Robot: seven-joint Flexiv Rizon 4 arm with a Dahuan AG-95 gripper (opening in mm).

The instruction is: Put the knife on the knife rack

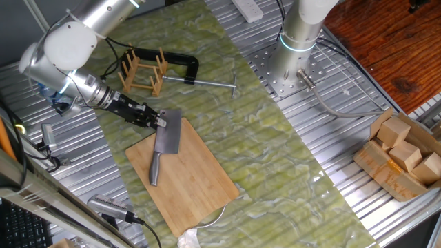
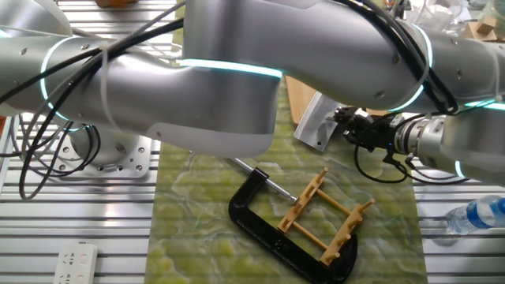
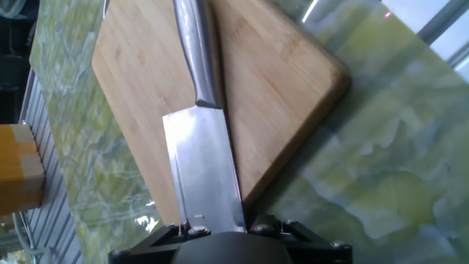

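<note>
From my station I saw the end effector down at the far edge of the bamboo cutting board, partly open at the front end of the blade of the knife. In the hand view the broad grey blade ran straight out from between the black fingers, and they were partly open at its end. The slim silver handle pointed away from the end effector, over the board. In one fixed view the knife looked to lie along the board, but I could not tell if the blade was flat on the wood or a little lifted.

The knife rack stood on the green patterned mat of the worktop, well apart from the knife, with its pegs upright. A black C-clamp lay just beside it, with the steel bar pointing away. In the other fixed view the rack seemed to sit inside the curve of the clamp, touching it or almost touching; I could not tell which.
</note>
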